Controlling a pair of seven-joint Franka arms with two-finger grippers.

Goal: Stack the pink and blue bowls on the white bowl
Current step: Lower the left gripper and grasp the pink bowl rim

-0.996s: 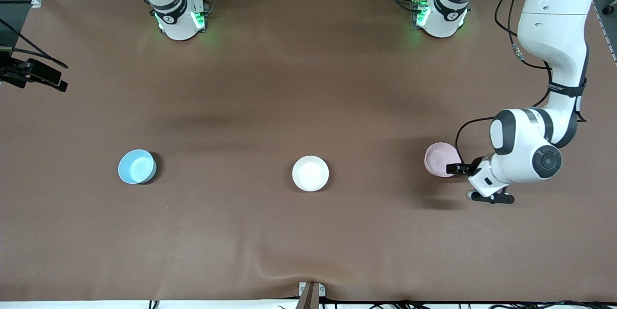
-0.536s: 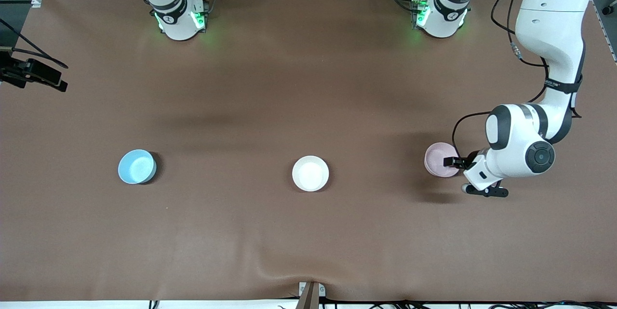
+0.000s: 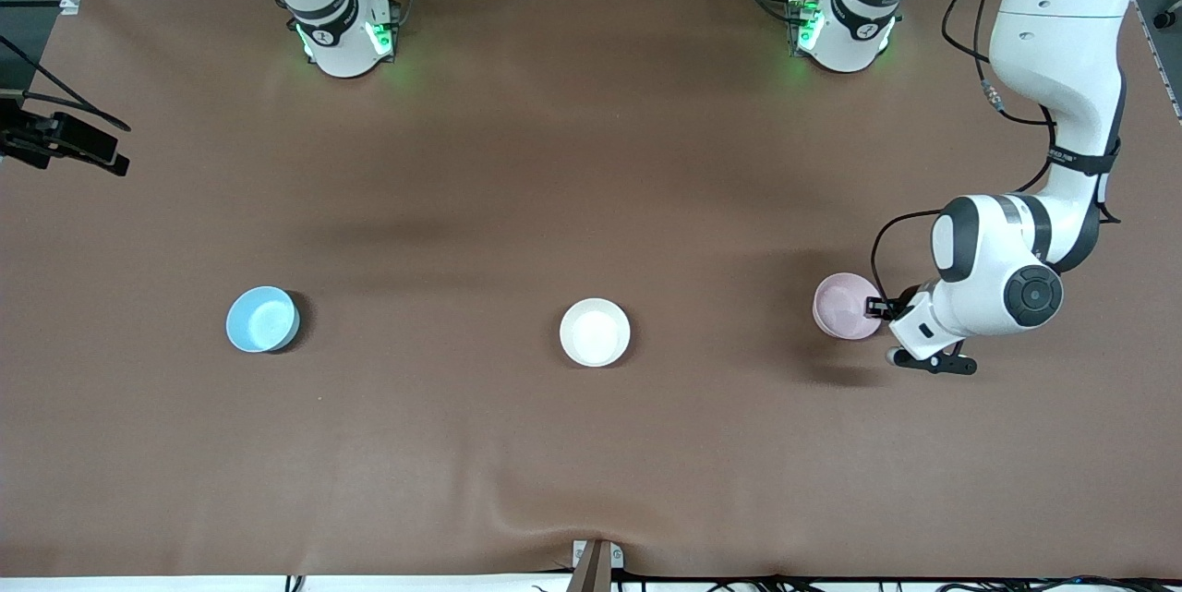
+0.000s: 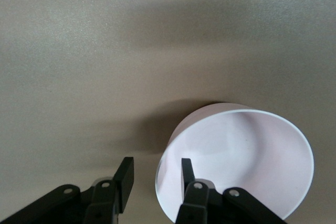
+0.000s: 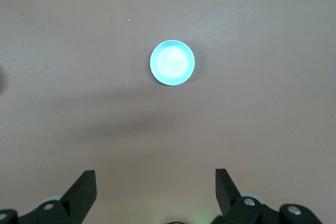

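1. Pink bowl [image 3: 845,307] – small, glossy, prob. light and rigid; I'd treat it as slippery and chippable. I can't tell the material.

2. Best hold IMO: pinch the rim wall, one finger inside, one outside. The left wrist view shows just that: the left gripper [image 4: 156,177] straddles the pink bowl's [image 4: 247,161] rim, one finger in the bowl, one just outside the wall.

3. Pincer state: narrow gap with the rim between the fingers, not visibly clamped – I see a sliver of space on the outer side, so I call it still open. The bowl sits flat on the table [image 3: 591,158], not lifted.

4. Left arm pose: it reaches out from its base, elbow high, wrist bent down low at the table, with the left gripper [image 3: 877,308] at the bowl's edge on the side toward the left arm's end.

5. From that pincer, the white bowl [image 3: 595,332] is well apart toward the right arm's end; the blue bowl [image 3: 262,319] lies further still along the same line.

6. The right gripper [image 5: 156,195] is spread wide and holds nothing – the arm waits up high over the blue bowl [image 5: 172,62].

7. Risk as I judge it: a one-sided rim pinch could let a glossy bowl tilt or slip on lift, so close firmly and lift slowly.
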